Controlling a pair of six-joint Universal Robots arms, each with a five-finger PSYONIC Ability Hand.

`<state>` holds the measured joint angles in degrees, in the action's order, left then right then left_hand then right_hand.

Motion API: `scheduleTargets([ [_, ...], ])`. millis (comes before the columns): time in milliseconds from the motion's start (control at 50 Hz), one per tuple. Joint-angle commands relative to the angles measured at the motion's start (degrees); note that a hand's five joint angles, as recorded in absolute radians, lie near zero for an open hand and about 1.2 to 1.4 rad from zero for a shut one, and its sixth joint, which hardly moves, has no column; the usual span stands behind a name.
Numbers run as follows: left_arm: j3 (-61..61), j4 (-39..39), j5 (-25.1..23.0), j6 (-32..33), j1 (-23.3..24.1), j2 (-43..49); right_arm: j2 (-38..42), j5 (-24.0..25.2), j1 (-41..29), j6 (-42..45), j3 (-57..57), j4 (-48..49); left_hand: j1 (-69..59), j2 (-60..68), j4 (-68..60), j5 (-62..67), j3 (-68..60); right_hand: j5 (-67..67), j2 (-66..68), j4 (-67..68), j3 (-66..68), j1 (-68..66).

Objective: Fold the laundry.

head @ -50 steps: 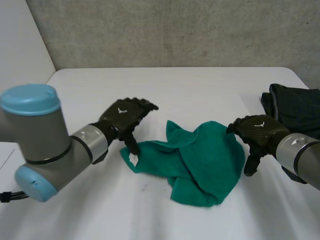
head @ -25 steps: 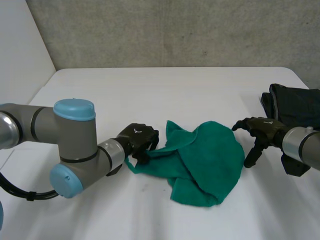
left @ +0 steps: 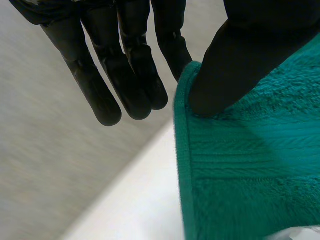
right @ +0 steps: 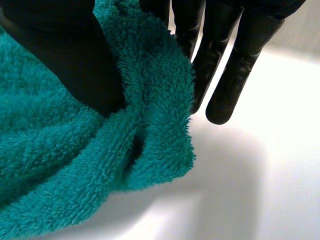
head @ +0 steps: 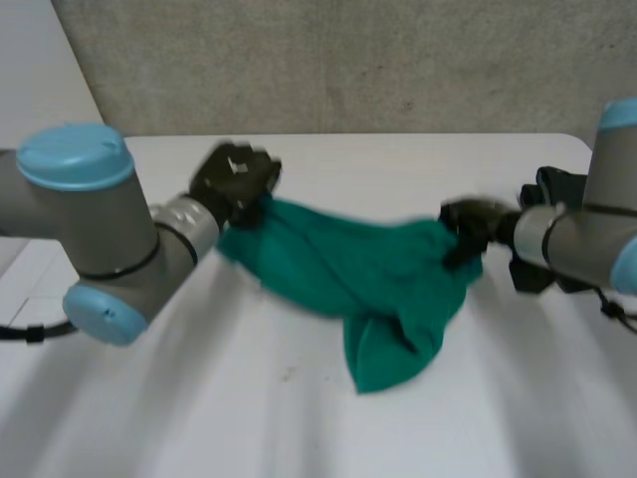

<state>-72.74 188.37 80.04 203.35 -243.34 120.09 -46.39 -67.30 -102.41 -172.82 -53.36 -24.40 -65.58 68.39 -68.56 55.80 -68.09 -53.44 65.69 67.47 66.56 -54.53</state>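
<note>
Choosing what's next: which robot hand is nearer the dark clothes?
Right. The right robot hand pinches the towel beside the dark clothes; the left robot hand holds its far end.

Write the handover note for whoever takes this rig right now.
Left hand: pinching one end of the green towel.
Right hand: pinching the opposite end.
The towel is stretched between them over the white table, its middle drooping. Dark clothes lie bunched by the right arm.
Done: both ends gripped; no fold yet.
Left: lay the towel flat, fold it, then probably the dark clothes.
</note>
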Motion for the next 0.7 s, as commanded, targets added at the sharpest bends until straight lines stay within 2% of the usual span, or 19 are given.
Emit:
scheduleTargets([
  [20, 6.3, 19.55, 6.09, 3.1, -1.97, -2.04, -7.39, -2.83, -4.81, 0.73, 6.69, 18.48, -14.42, 11.61, -11.44, 14.2, -11.91, -16.56, 14.31, 12.53, 13.44, -25.47],
  [60, 6.3, 26.13, 7.75, 3.01, -2.14, -5.28, -10.29, -4.67, -6.14, 0.73, 4.59, 28.23, -14.42, 11.61, -11.44, 14.2, -11.91, -16.56, 14.31, 12.53, 13.44, -25.47],
  [120, 6.04, 31.16, 8.99, 2.75, -2.32, -8.02, -15.63, -5.82, -7.19, 1.43, -1.1, 39.64, -14.42, 11.61, -11.44, 14.2, -11.91, -16.56, 14.31, 12.53, 13.44, -25.47],
  [140, 4.9, 33.88, 9.26, 2.66, -2.32, -9.68, -17.05, -5.91, -7.37, 1.87, -2.7, 41.78, -14.42, 11.61, -11.44, 14.2, -11.91, -16.56, 14.31, 12.53, 13.44, -25.47],
  [220, 0.77, 35.13, 8.65, 2.57, -1.79, -11.28, -20.67, -5.56, -7.63, 6.35, -9.12, 46.11, -14.42, 11.61, -11.44, 14.2, -11.91, -16.56, 14.31, 12.53, 13.44, -25.47],
  [260, -1.16, 34.61, 8.56, 2.57, -1.62, -11.54, -20.67, -5.39, -7.72, 8.02, -10.53, 44.54, -14.42, 11.61, -11.44, 14.2, -11.91, -16.56, 14.31, 12.53, 13.44, -25.47],
  [340, -7.22, 31.89, 8.38, 2.57, -1.61, -11.63, -20.41, -4.95, -7.81, 13.47, -12.91, 34.71, -14.42, 11.61, -11.44, 14.2, -11.91, -16.56, 14.31, 12.53, 13.44, -25.47],
  [480, -16.28, 24.33, 8.29, 3.01, -1.35, -11.46, -14.79, -6.09, -8.95, 28.93, -14.75, 6.68, -14.42, 11.61, -11.44, 14.2, -11.91, -16.56, 14.31, 12.53, 13.44, -25.47],
  [500, -17.07, 23.63, 8.29, 3.01, -1.44, -11.46, -13.3, -6.7, -9.47, 33.04, -14.93, -0.75, -14.42, 11.61, -11.44, 14.2, -11.91, -5.13, 2.88, 1.1, 2.01, -14.04],
  [560, -19.54, 21.78, 8.21, 3.01, -1.61, -11.54, -12.24, -8.02, -10.36, 37.37, -15.19, -8.89, -14.42, 11.61, -11.44, 14.2, -11.91, 26.15, -28.41, -30.18, -29.27, 17.24],
  [580, -19.98, 21.51, 8.21, 3.01, -1.61, -11.54, -12.41, -8.98, -9.92, 37.73, -15.37, -9.52, -14.42, 11.61, -11.44, 14.2, -11.91, 53.25, -55.5, -57.28, -56.37, 44.34],
  [700, -21.56, 20.37, 8.29, 3.01, -1.79, -13.03, -14.86, -10.31, -10.01, 33.44, -15.37, -0.84, -14.42, 11.61, -11.44, 14.2, -11.91, 53.44, -55.69, -57.47, -56.56, 44.53],
])
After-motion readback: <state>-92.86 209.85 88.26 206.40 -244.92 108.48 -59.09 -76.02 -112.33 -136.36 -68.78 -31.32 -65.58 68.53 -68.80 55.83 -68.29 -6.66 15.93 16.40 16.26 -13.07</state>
